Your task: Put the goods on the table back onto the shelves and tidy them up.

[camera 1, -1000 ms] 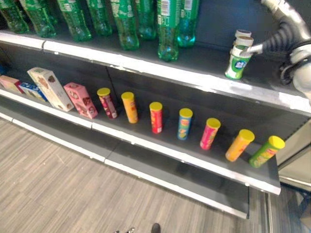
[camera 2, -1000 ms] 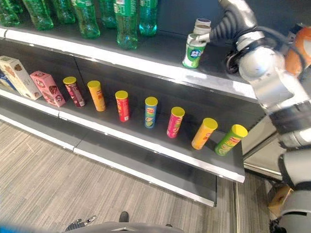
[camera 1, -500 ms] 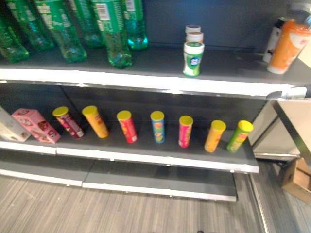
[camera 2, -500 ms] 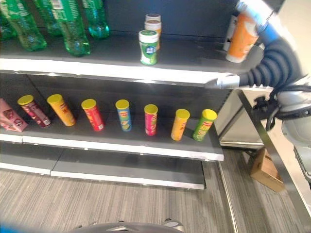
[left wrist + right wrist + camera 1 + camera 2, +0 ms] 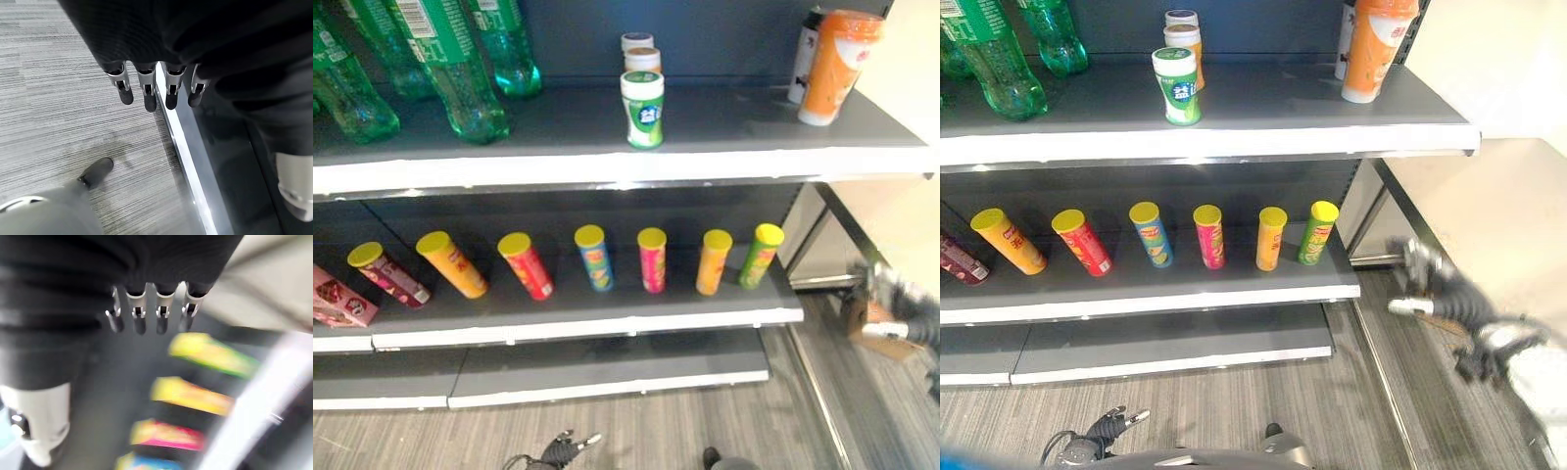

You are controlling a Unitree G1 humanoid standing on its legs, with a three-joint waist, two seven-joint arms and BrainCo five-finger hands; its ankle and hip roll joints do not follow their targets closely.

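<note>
A green-and-white jar (image 5: pixel 1177 86) stands free at the front of the top shelf (image 5: pixel 1234 137), with two more jars (image 5: pixel 1185 39) lined up behind it. Several chip cans (image 5: pixel 1208 236) lean in a row on the middle shelf, from yellow (image 5: pixel 1007 240) to green (image 5: pixel 1317 232). My right hand (image 5: pixel 1425 279) hangs low beside the shelf's right end, blurred; in its wrist view its fingers (image 5: pixel 139 318) are straight and hold nothing, with the cans (image 5: pixel 190 395) beyond them. My left hand (image 5: pixel 146 93) hangs open over the floor by a shelf edge.
Green bottles (image 5: pixel 460 78) fill the top shelf's left. An orange cup (image 5: pixel 1371 49) and a white bottle behind it stand at its right end. A pink box (image 5: pixel 337 299) lies at far left. A cardboard box (image 5: pixel 873 331) sits on the floor, right of the shelves.
The view has swung right along the shelves. My right arm has left the top shelf and dropped to the lower right. The green-and-white jar stays standing on the shelf.
</note>
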